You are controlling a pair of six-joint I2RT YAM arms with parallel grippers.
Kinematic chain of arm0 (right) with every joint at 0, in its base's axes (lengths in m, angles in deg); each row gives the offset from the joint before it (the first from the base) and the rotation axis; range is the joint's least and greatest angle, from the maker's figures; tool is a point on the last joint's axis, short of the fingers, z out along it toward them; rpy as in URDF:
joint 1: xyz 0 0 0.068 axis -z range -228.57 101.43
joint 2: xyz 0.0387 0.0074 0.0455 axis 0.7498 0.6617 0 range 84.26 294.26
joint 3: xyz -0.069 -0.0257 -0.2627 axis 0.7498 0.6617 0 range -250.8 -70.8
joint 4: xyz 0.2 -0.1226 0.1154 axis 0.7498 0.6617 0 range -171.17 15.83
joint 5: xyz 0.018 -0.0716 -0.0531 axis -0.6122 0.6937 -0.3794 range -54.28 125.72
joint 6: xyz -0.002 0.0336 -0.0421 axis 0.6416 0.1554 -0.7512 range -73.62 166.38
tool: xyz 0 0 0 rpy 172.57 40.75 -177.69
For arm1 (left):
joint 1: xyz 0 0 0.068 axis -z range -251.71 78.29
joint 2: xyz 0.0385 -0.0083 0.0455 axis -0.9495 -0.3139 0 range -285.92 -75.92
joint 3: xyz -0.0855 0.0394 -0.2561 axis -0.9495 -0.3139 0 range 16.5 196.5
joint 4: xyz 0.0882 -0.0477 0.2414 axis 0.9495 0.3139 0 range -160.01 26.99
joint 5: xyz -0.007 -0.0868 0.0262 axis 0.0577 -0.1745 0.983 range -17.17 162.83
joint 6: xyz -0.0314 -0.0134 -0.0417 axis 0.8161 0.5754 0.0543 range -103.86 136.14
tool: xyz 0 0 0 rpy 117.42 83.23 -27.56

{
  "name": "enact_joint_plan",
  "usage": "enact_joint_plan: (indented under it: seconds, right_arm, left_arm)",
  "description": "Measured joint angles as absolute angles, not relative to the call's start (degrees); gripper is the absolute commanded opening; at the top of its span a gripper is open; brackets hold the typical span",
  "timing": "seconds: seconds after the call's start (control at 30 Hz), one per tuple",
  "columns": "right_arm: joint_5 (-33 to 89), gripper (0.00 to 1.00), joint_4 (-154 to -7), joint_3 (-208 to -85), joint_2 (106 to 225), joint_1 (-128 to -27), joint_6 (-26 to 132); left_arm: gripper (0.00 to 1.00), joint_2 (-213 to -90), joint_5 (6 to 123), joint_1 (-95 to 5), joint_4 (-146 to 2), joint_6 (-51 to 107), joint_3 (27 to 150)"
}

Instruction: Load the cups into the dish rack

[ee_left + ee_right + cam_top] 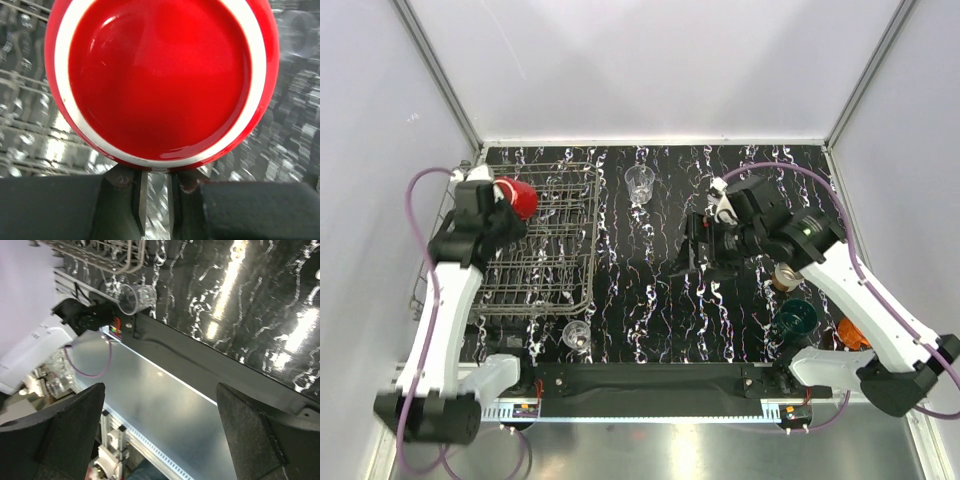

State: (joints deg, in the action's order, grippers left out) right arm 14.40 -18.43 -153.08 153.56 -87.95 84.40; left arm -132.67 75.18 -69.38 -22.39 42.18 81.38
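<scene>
Currently the red cup (pixel 519 197) hangs over the dish rack (pixel 552 262), toward the rack's 12 o'clock edge in my top view. The left gripper (pixel 156 210) pinches it, its two fingers drawn close together on the cup's edge. On the left wrist feed a glossy red disc ringed in white fills most of the picture. I cannot tell whether that is the cup's mouth or its base. Blurred rack wires show behind it.

From the rack, the near clear cup (pixel 577 335) stands at about 5 o'clock, just off the rack's near right corner and close to the black base rail (pixel 650 380). The far clear cup (pixel 640 183) stands upright at about 2 o'clock from the rack, apart from it, on the black marbled table (pixel 640 280).

Further out, the right gripper (pixel 160 425) hovers over the table right of centre, fingers spread wide with nothing between them.

At the table's 4 o'clock, by the right arm, sit the cream cup (pixel 786 277), the dark green cup (pixel 798 318) and the orange cup (pixel 851 334), which the arm partly hides.
</scene>
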Motion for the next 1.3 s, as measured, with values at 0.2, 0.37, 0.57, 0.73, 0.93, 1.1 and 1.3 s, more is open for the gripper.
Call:
enact_joint_plan:
  seconds: [0.2,0.37,0.57,0.73,0.93,1.1,1.3]
  right_arm:
    - [16.45,1.0,-16.35,-150.72,150.81,-87.95,82.63]
    - [19.1,1.0,-15.09,-151.72,151.38,-87.95,81.08]
    - [23.16,1.0,-12.88,-160.84,156.53,-87.09,76.86]
    - [25.79,1.0,-11.02,-167.63,161.82,-84.06,72.51]
    - [25.2,1.0,-9.67,-169.6,167.03,-78.83,68.01]
    - [23.51,1.0,-9.49,-170.58,170.7,-75.12,65.58]
    - [21.0,1.0,-9.29,-172.92,173.67,-72.36,63.83]
  left_arm:
    - [0.0,-152.45,82.02,-70.67,-30.54,36.0,85.12]
    - [0.0,-164.21,84.51,-73.36,-34.35,30.86,91.94]
    - [0.0,-169.48,86.7,-77.71,-37.67,28.55,94.41]
    - [0.0,-171.38,87.27,-82.21,-39.31,28.55,93.93]
    - [0.0,-178.0,89.56,-85.34,-40.97,27.87,95.07]
    - [0.0,-183.22,89.56,-86.04,-41.04,27.06,96.73]
    - [0.0,-187.46,89.02,-87.15,-41.23,26.71,102.32]
